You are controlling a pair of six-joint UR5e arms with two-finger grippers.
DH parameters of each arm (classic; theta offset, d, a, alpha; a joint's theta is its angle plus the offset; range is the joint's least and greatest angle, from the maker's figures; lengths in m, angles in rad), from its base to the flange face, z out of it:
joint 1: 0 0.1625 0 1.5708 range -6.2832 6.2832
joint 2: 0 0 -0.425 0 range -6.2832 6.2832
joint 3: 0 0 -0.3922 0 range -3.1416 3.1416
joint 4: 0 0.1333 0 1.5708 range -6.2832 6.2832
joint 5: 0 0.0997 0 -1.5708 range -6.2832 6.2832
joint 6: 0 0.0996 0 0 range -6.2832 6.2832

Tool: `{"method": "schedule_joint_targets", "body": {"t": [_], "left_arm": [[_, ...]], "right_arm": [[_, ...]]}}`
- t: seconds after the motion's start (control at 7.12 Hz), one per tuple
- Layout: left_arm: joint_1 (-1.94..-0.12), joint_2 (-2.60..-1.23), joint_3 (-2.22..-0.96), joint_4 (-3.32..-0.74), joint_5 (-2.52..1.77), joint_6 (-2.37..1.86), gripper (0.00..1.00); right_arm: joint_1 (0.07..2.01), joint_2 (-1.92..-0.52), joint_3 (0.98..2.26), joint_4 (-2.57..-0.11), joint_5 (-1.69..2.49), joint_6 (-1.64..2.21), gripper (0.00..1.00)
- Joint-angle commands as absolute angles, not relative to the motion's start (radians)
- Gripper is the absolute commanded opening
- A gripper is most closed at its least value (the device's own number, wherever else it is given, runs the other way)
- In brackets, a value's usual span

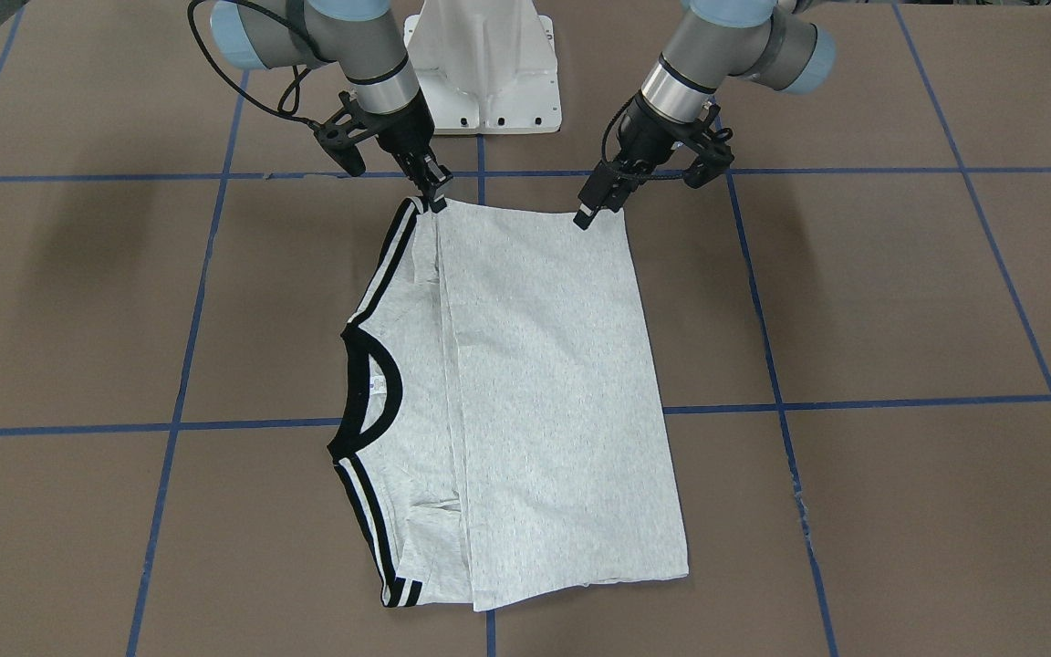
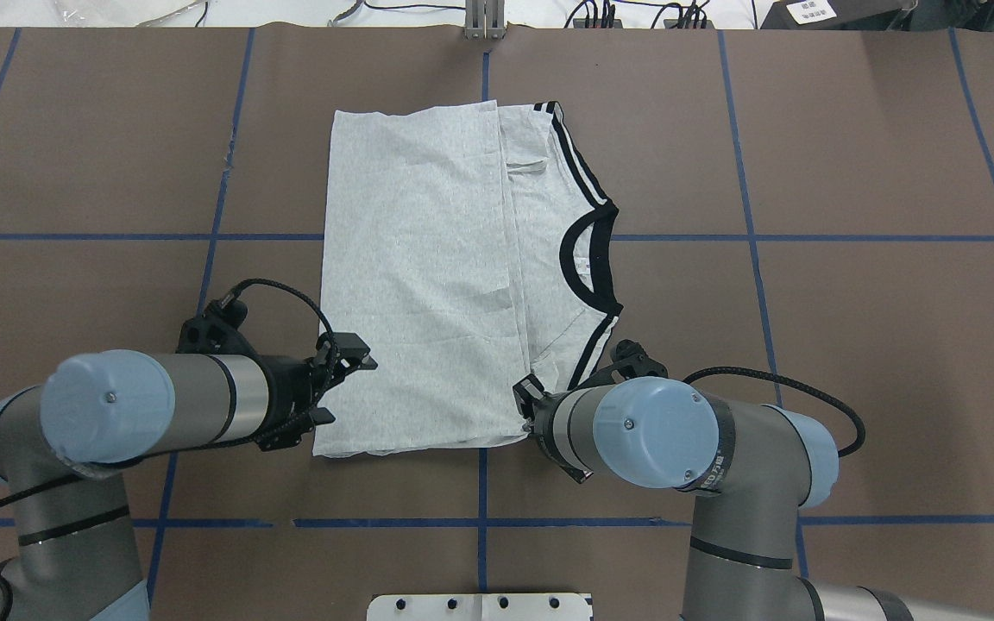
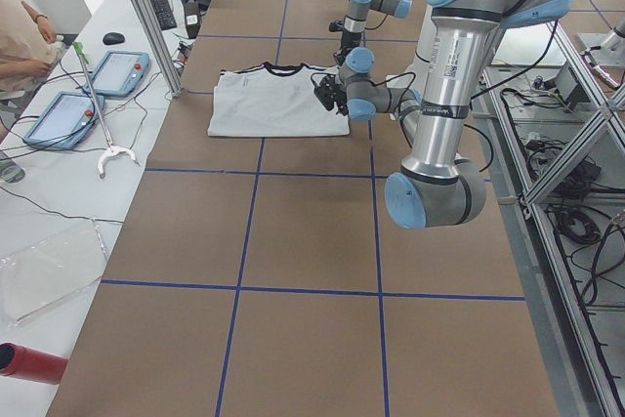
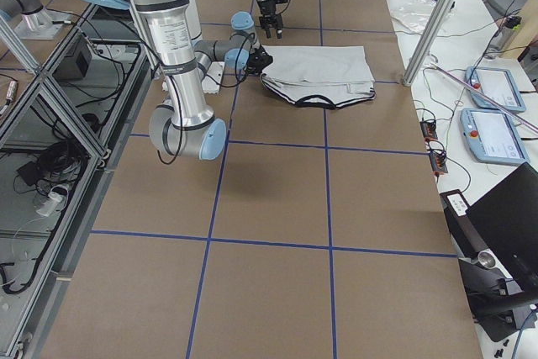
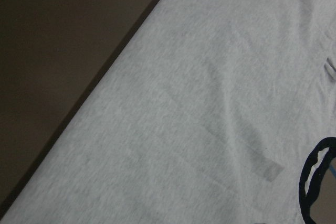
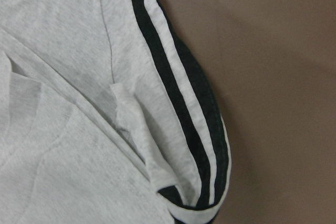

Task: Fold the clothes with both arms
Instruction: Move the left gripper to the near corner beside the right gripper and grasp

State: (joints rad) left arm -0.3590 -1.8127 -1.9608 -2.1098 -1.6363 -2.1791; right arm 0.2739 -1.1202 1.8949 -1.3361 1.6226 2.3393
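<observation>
Jaws of the left pincer (image 1: 600,205) stand apart at the shirt's (image 1: 535,383) plain corner on the robot's side. The right pincer (image 1: 434,190) meets the striped-shoulder corner; it is closed on the cloth. Shirt lies folded flat mid-table (image 1: 854,301), collar toward the right.

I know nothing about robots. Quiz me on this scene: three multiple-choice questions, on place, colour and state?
1. Where by the T-shirt are the left gripper and right gripper? A its far edge; B its edge nearest the robot's base; C over its middle.
2. Collar colour? A red; B black; C yellow.
3. The T-shirt is: A hanging; B balled up; C lying folded flat.
Answers: B, both grippers stand at the edge toward the base; B, the collar band is black; C, it lies folded on the table.
</observation>
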Motion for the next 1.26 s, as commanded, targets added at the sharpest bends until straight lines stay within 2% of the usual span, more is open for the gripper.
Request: {"method": "schedule_joint_targets", "body": {"t": [0.0, 0.84, 0.98, 1.12], "left_arm": [[-0.269, -1.798, -1.973, -1.967, -1.561, -2.256, 0.89], [-0.245, -1.786, -1.939, -1.914, -1.551, -2.249, 0.84], [-0.245, -1.789, -1.933, -1.914, -1.551, -2.25, 0.78], [-0.244, -1.798, -1.931, -1.914, -1.551, -2.253, 0.63]], "right_arm": [[0.275, -1.12, 1.899, -1.336, 1.62, 2.339, 0.0], [0.273, -1.124, 1.899, -1.338, 1.62, 2.339, 0.0], [0.273, -1.123, 1.899, -1.336, 1.62, 2.339, 0.0], [0.273, -1.121, 1.899, -1.338, 1.62, 2.339, 0.0]]}}
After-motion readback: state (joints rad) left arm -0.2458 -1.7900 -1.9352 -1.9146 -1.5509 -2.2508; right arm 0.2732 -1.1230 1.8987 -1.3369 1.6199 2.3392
